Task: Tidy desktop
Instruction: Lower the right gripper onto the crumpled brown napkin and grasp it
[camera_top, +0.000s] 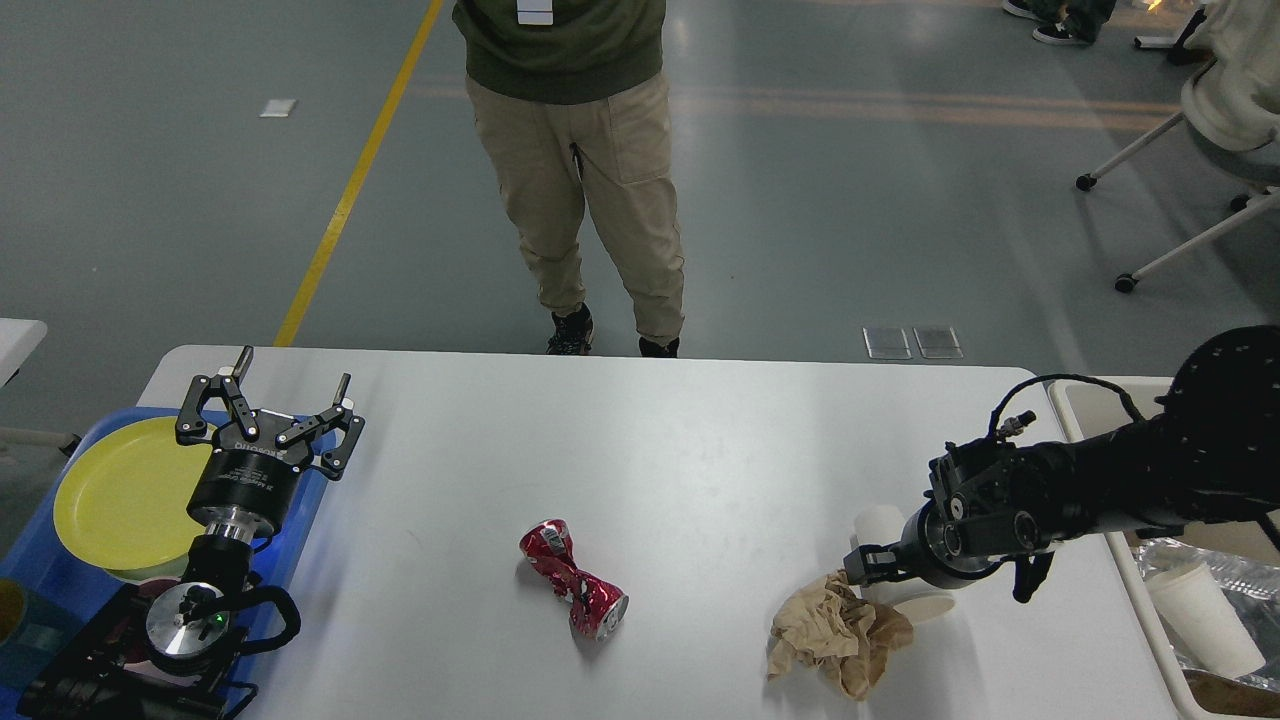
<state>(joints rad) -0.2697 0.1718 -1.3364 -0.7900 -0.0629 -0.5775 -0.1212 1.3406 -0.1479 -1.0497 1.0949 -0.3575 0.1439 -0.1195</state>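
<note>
The white desktop (650, 450) holds a crushed red can (572, 578) near the front middle. To its right lie a crumpled brown paper (835, 640) and a tipped white paper cup (880, 523). My right gripper (868, 572) comes in from the right and is down at the cup, just above the paper and hiding the cup's middle. Its fingers look dark and end-on, so their state is unclear. At the table's left edge my left gripper (293, 368) points level and is open, with nothing in it.
A blue tray (40, 575) with a yellow plate (115, 495) sits at the left. A beige bin (1150, 630) at the right holds a white cup (1205, 618) and foil. A person (580, 170) stands at the far edge. A chair (1190, 130) is at the back right.
</note>
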